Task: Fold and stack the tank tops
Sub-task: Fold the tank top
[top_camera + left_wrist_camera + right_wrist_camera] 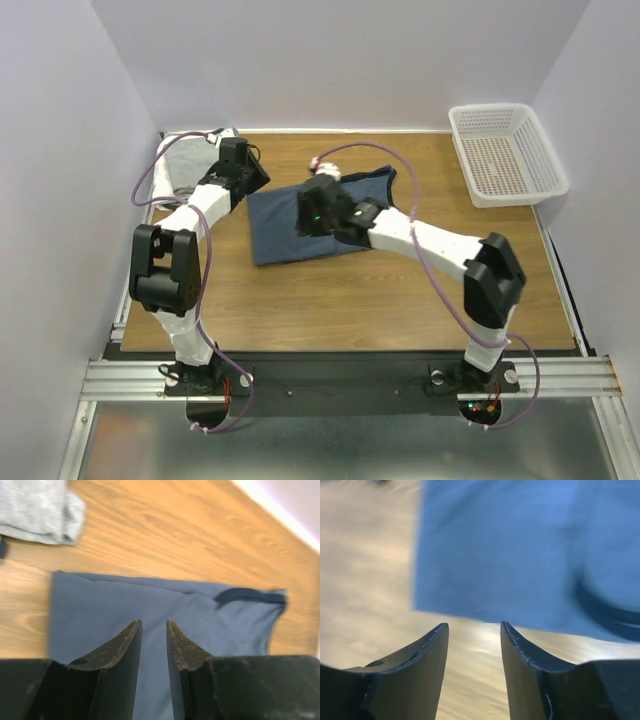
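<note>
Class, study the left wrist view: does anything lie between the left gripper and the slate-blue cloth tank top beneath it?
Nothing visible does. The left gripper hangs open and empty over the slate-blue cloth tank top; only bare cloth shows between its jaws.

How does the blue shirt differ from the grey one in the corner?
The blue tank top lies flat in the middle; the grey tank top is a smaller bundle in the far-left corner. The blue one shows darker trim; the grey one shows none. Both are soft cloth on the wooden table.
</note>
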### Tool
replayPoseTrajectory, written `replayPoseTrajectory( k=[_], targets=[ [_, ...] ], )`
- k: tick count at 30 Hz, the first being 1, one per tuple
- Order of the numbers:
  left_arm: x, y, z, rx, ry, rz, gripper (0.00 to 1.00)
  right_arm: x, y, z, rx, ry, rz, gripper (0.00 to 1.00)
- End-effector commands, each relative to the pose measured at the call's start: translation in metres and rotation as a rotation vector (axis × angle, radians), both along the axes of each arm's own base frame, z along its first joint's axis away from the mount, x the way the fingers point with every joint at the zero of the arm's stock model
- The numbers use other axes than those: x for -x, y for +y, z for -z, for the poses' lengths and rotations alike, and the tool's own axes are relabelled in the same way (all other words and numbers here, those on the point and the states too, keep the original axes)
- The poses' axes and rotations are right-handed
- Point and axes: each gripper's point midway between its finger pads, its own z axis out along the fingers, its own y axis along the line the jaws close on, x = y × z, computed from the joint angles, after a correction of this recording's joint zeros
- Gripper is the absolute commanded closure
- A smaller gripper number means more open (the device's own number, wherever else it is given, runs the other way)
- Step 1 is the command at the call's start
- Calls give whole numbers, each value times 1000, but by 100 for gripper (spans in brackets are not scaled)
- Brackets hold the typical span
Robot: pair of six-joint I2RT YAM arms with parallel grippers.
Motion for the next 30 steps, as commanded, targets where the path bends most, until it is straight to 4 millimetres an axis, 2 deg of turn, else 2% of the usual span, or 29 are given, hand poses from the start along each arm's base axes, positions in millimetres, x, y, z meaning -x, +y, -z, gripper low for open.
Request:
replayPoseTrajectory(
  k=[1,2,3,5,6,7,9,10,12,13,15,16,19,26,30],
  targets=[
    [-4,11,7,-46,63,102,63,16,60,-1,21,-41,-90,50],
    [-8,19,4,-47,55,91,63,29,78,20,65,-22,-137,49],
    [-10,24,3,-48,53,91,63,28,92,8,52,-55,-150,49],
    [-13,31,-2,-45,46,80,63,34,107,15,84,-66,-173,50],
    [-16,39,-5,-43,41,65,63,40,116,31,123,-60,-201,50],
    [-16,43,-8,-40,37,61,63,37,125,26,118,-77,-205,51],
    [-17,50,-13,-35,28,48,63,40,133,32,144,-94,-227,51],
    [-17,55,-19,-31,14,37,63,39,137,43,164,-91,-232,51],
    [-16,59,-25,-28,2,29,63,37,147,43,173,-115,-245,51],
    [-16,62,-31,-25,-15,22,63,34,148,53,197,-119,-238,51],
    [-16,65,-35,-23,-24,18,63,31,156,55,205,-135,-251,52],
    [-15,66,-39,-15,-33,22,63,30,157,66,226,-132,-250,52],
    [-12,66,-48,4,-60,28,64,27,165,66,237,-159,-248,52],
    [-9,70,-45,13,-57,28,64,28,168,89,271,-145,-253,52],
    [-9,68,-41,23,-53,32,64,40,171,94,289,-151,-260,52]
  ],
)
